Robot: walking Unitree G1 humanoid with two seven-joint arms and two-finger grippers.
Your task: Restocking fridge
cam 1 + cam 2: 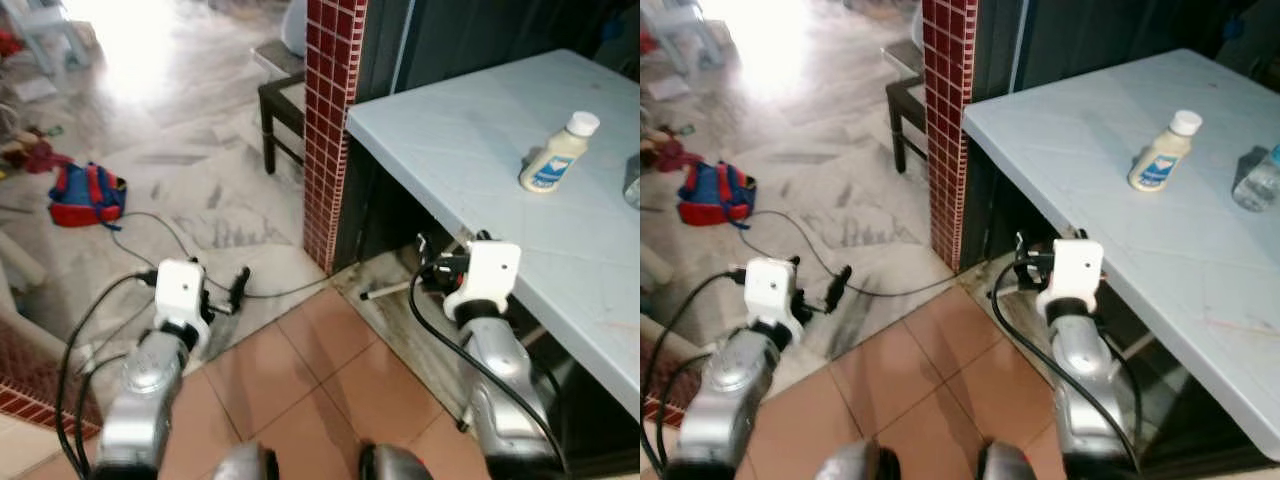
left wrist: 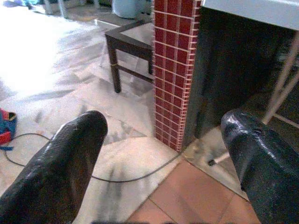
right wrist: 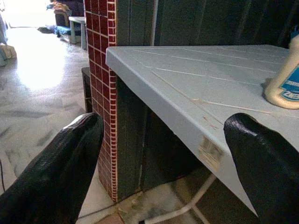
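Both grippers, left (image 2: 159, 154) and right (image 3: 161, 158), hung empty with fingers spread. The right sat a little above the worktop (image 1: 470, 150) edge. Dipping toward the bottle (image 1: 556, 155) could have clipped that edge.

table (image 1: 470, 150) pale blue; bottle (image 1: 556, 156) cream, blue label; pillar (image 1: 330, 120) red tiles; backpack (image 1: 87, 193) red-blue

The tabletop (image 1: 470, 150) stands to the robot's right, with a bottle (image 1: 557, 154) upright on it and a second container (image 1: 1260, 180) just beside that, at the right edge of view. A tiled pillar (image 1: 330, 120) rises at the tabletop's left corner, a stool (image 1: 282, 110) behind it. Far left on the floor (image 1: 180, 190) lies a backpack (image 1: 87, 194), a cable (image 1: 200, 260) trailing from near it toward the pillar.
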